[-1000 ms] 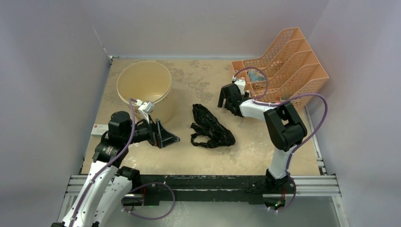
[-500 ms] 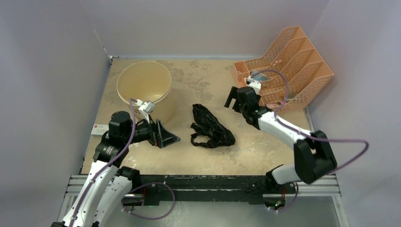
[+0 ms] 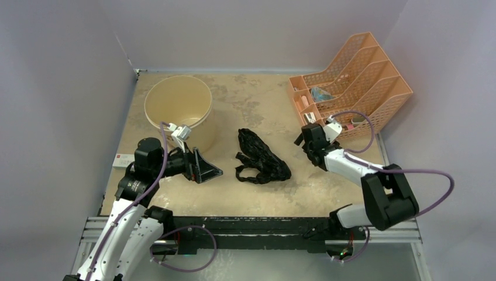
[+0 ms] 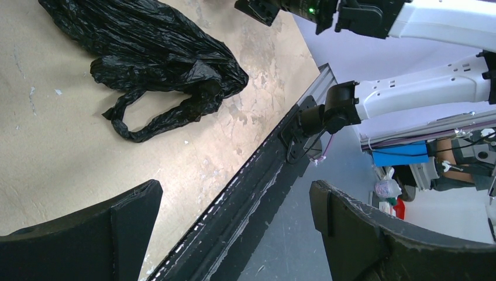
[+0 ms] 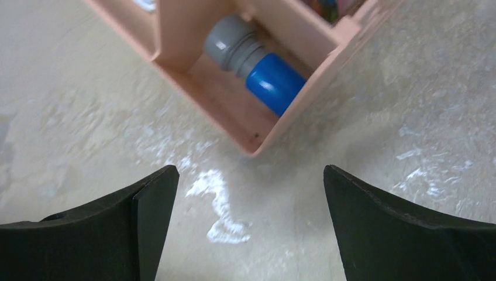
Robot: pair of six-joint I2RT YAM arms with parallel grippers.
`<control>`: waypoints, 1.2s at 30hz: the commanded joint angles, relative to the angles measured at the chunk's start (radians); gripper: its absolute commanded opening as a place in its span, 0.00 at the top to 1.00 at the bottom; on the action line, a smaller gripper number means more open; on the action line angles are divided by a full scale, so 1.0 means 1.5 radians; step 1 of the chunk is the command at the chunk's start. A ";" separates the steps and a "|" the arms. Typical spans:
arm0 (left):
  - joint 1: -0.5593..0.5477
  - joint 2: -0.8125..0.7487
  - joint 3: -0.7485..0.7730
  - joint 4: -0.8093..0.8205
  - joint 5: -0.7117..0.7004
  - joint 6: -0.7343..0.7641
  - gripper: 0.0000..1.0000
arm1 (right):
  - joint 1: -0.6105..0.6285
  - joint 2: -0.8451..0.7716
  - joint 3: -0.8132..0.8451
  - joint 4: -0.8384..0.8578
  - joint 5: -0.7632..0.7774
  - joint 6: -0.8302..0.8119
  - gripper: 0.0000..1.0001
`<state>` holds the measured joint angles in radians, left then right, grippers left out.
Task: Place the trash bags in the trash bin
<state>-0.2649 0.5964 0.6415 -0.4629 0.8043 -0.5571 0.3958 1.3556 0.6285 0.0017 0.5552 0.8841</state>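
Note:
The black crinkly trash bag [image 3: 260, 158] lies crumpled in the middle of the table, its loop handles toward the near side. In the left wrist view the bag [image 4: 158, 52] is up and to the left of the fingers. The cream round trash bin [image 3: 178, 108] stands upright at the far left, nothing visible inside it. My left gripper [image 3: 209, 170] is open and high above the table, just in front of the bin and left of the bag; nothing sits between its fingers [image 4: 234, 193]. My right gripper [image 3: 304, 140] is open and empty [image 5: 248, 175], to the right of the bag, facing the organiser's corner.
An orange mesh desk organiser [image 3: 351, 82] stands at the far right; a grey and blue cylinder [image 5: 263, 64] lies in its front compartment [image 5: 205, 82]. A small white and red box [image 3: 121, 159] sits at the table's left edge. Walls enclose the back and sides.
The right arm has folded back and its gripper has drawn away from the organiser's front, toward the near right. The left arm, bag and bin have not moved.

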 commanded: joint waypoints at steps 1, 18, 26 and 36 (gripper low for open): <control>-0.003 -0.003 -0.001 0.033 0.018 0.006 0.00 | -0.029 0.033 0.025 0.092 0.058 0.014 0.04; -0.003 -0.005 -0.005 0.034 0.004 -0.003 0.00 | -0.085 0.189 0.192 0.099 -0.018 -0.063 0.08; -0.003 0.030 -0.015 0.035 -0.046 -0.021 0.02 | -0.062 -0.033 0.083 0.136 -0.355 -0.231 0.04; -0.005 -0.028 -0.053 -0.045 -0.452 -0.143 0.03 | -0.016 -0.224 -0.075 0.188 -0.543 -0.161 0.03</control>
<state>-0.2699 0.6567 0.5999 -0.5148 0.4725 -0.6670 0.3649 1.0447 0.5644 0.2375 -0.1566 0.6079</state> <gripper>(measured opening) 0.969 0.966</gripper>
